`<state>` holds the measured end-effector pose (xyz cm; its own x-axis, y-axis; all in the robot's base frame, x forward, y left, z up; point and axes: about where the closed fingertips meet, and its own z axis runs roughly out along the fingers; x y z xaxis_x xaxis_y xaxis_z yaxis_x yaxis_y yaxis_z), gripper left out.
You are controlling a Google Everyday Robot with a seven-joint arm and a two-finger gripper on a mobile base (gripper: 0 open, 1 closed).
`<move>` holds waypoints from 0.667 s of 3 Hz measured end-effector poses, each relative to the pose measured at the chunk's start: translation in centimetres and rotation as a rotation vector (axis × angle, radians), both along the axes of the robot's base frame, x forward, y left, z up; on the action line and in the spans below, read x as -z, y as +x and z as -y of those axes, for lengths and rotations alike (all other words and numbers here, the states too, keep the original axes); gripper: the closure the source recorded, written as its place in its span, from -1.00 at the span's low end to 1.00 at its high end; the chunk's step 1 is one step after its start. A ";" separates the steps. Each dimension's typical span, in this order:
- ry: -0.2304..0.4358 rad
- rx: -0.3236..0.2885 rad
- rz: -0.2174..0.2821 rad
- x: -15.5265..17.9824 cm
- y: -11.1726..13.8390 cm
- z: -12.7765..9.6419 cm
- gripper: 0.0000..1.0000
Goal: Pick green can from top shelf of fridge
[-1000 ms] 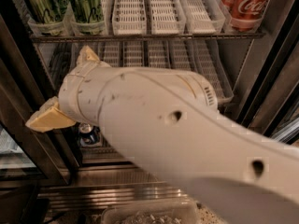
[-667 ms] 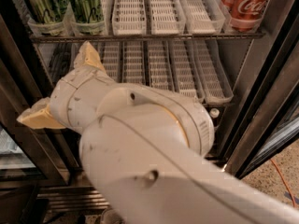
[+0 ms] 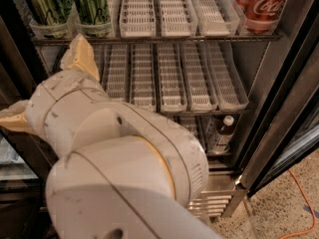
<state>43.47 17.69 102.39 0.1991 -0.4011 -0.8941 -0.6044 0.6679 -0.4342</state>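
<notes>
Two green cans stand side by side in the leftmost lanes of the top shelf of the fridge. My gripper is at the left, in front of the second shelf and just below the green cans. Its two tan fingers are spread wide apart and hold nothing. The upper fingertip reaches close under the front lip of the right green can's tray. My white arm fills the lower left of the view and hides the lower shelves there.
A red Coca-Cola can stands at the right end of the top shelf. White slotted trays line the second shelf. A small bottle stands on a lower shelf at right. An orange cable lies on the floor.
The gripper has risen toward the top shelf and shifted a little left. The arm's bulk has swung down and left, uncovering the right side of the second shelf.
</notes>
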 end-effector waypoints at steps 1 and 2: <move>-0.018 -0.023 0.007 -0.4 0.1 -0.5 -1.00; -0.066 -0.095 0.005 -1.1 2.9 0.2 -1.00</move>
